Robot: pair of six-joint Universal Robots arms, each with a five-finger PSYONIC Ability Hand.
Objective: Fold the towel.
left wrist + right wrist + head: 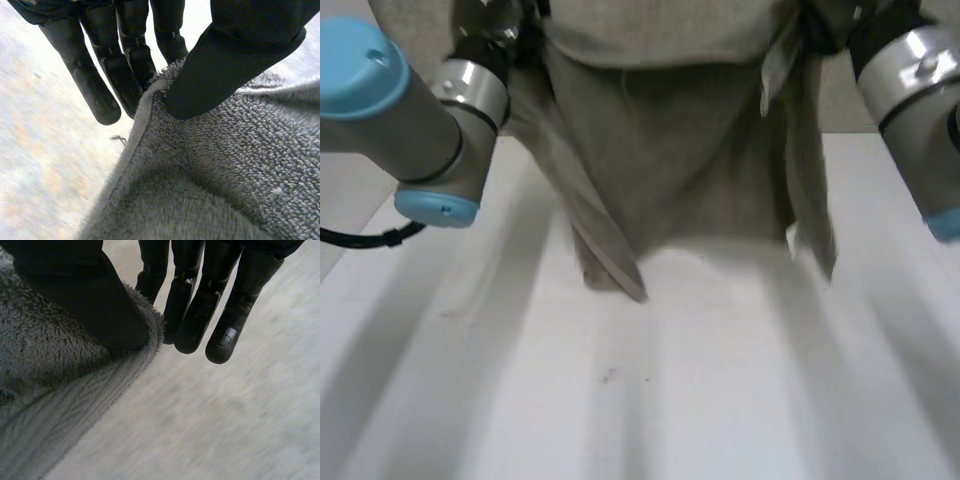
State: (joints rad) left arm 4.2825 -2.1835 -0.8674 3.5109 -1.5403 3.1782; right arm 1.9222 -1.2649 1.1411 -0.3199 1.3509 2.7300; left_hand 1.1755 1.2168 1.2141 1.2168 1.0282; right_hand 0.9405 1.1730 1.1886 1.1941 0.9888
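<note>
Our left hand pinches the hemmed edge of a soft grey terry towel, looped and fuzzy, between smooth black thumb and straight fingers; our right hand pinches the opposite edge alike. The towel hangs creased between both hands, its pointed lower corners drooping over the smooth white table.

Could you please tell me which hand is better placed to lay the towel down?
Neither clearly: left hand and right hand alike pinch the hanging towel by its edge, so both should lower together.
</note>
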